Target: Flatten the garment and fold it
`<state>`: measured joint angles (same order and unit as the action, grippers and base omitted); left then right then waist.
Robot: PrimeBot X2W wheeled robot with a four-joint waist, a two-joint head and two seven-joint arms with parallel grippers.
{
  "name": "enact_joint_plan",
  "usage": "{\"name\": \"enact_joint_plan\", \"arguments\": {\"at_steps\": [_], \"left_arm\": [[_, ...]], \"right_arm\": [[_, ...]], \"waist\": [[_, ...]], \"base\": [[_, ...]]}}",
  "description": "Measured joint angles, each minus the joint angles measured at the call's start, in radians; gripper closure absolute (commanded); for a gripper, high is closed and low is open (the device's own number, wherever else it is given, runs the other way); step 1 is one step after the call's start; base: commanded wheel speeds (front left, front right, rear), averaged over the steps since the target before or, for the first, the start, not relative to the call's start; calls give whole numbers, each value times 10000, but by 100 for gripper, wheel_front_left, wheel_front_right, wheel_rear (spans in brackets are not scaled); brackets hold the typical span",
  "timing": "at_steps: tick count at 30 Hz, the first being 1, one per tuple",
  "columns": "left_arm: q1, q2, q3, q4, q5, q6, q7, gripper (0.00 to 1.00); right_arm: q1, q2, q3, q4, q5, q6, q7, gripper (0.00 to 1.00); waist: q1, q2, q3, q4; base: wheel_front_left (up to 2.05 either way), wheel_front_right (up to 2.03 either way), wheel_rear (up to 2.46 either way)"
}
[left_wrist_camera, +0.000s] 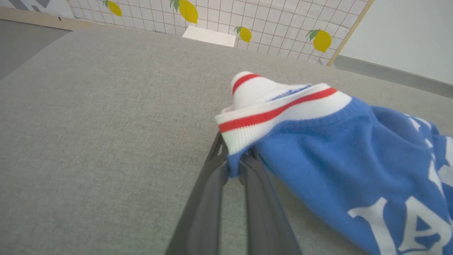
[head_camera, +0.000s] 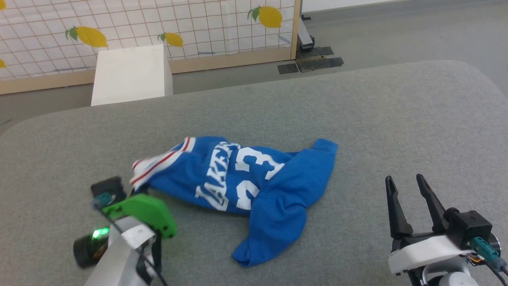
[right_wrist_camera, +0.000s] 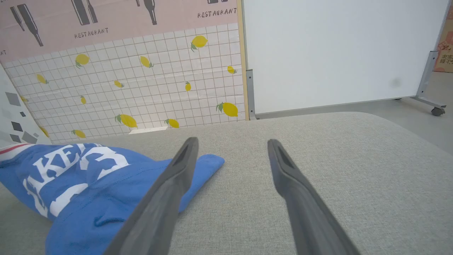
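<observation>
The garment [head_camera: 242,182], a royal-blue jersey with white "LAKERS 23" print, lies crumpled in the middle of the grey table [head_camera: 357,119]. Its white trim with a red stripe [head_camera: 158,163] is bunched at the left end. My left gripper [left_wrist_camera: 231,166] is shut on the garment [left_wrist_camera: 318,148] just under that trim [left_wrist_camera: 276,113], lifting the edge slightly off the table. My right gripper [head_camera: 405,182] stands open over bare table to the right of the garment. In the right wrist view the right gripper [right_wrist_camera: 230,143] has the garment [right_wrist_camera: 88,184] at its left.
A white box [head_camera: 131,73] stands beyond the table's far left edge. Behind it runs a lemon-print tiled partition [head_camera: 158,24]. A rolling stand's base [head_camera: 313,55] sits on the floor at the far right. The table [right_wrist_camera: 354,159] has bare surface to the right.
</observation>
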<state>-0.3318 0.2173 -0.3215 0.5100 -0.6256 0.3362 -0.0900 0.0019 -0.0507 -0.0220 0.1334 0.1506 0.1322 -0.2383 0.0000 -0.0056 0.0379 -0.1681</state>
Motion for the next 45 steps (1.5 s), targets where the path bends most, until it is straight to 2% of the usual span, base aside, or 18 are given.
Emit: {"name": "enact_joint_plan", "arguments": {"at_steps": [3,4,5,6,9,12,14,17,21,24,28,30,35,42,43,44,45], "left_arm": [[565,117,224,59,-520,82,623,100],[778,121,226,42,-640,69,838,80],[984,119,221,-52,-773,6,934,55],[1110,121,234,-151,-869,-48,926,0],[1441,46,522,-826,-1093,-422,171,0],[1845,-88,928,-1607,-1127,-805,-1235,0],[2099,-136,1110,-2038,-899,-995,-1572,0],[2367,-407,1653,-3143,79,-1290,-1639,0],[2457,-1108,2520,-4500,1613,-1941,-1682,0],[2497,-1429,2853,-4857,2380,-2408,-1682,0],[2473,-1599,3112,-5079,2846,-2784,-1682,0],[2443,-1626,3126,-5177,2938,-2884,-1682,0],[2268,-1643,2846,-5271,2706,-2807,-1682,0],[2064,-1655,2479,-5292,2629,-2627,-1682,0],[2064,-1655,2466,-5288,2627,-2600,-1682,0],[2064,-1655,2460,-5285,2621,-2585,-1682,0],[2064,-1655,2458,-5281,2610,-2556,-1682,0]], "right_arm": [[0,0,-10,-8,0,0,0,0],[0,-2,-15,-12,0,0,0,0],[0,0,-36,-23,0,0,0,0],[1,0,-54,-33,0,0,0,0],[2,-2,-109,-59,-4,0,0,0],[1,-2,-127,-128,-33,0,4,0],[-2,-2,-136,-186,-84,0,6,0],[-185,-4,-54,-299,-276,0,73,0],[-1210,-10,545,-238,-769,0,477,0],[-2243,-42,1294,280,-1156,0,1127,0],[-3796,-389,2596,1480,-1022,0,2364,0],[-4563,-612,3350,2038,-713,2,2957,0],[-6290,-1104,5402,3444,508,2,4876,0],[-7304,-1837,7471,4485,2017,0,7118,0],[-7343,-1900,7611,4498,2207,2,7235,23],[-7395,-1971,7729,4491,2426,0,7317,77],[-7414,-2036,7793,4466,2675,0,7323,100]], "waist": [[0,0,-16,77],[0,0,-12,103],[0,0,-6,133],[0,0,3,159],[0,0,35,269],[0,0,45,395],[0,0,58,495],[0,-1,123,699],[0,0,327,957],[0,0,528,1135],[0,0,820,1406],[0,0,971,1544],[0,0,1393,1932],[1,0,1865,2551],[1,0,1907,2617],[1,0,1954,2696],[1,0,1994,2767]], "base": [[0,0,0],[0,0,0],[0,0,0],[0,0,0],[0,0,0],[0,0,0],[0,0,0],[0,0,0],[0,0,0],[0,0,0],[0,0,0],[0,0,0],[0,0,0],[0,0,0],[0,0,0],[0,0,0],[0,0,0]]}}
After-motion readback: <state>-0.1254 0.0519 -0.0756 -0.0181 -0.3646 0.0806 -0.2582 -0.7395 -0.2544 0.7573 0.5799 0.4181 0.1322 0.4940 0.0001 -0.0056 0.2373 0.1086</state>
